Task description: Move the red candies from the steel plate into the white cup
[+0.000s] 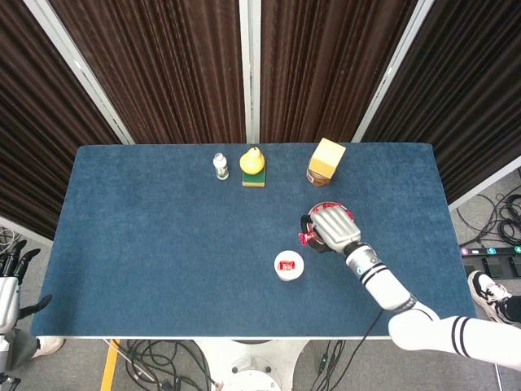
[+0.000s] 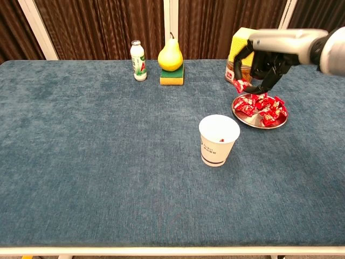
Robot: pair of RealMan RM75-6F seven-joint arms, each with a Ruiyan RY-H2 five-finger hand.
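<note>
We can read almost nothing; the white cup [image 2: 219, 140] carries dark printed lines low on its side, too small for us to make out; the small white bottle [image 2: 138, 61] bears a green and red label whose wording we cannot resolve.

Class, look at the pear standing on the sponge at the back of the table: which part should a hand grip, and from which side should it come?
Grip the pear around its wide lower body, coming from the front or above. It stands upright on the green sponge; the neck narrows to a thin stem, a poor hold. The small bottle stands close on one side, so a sideways approach there looks cramped.
</note>
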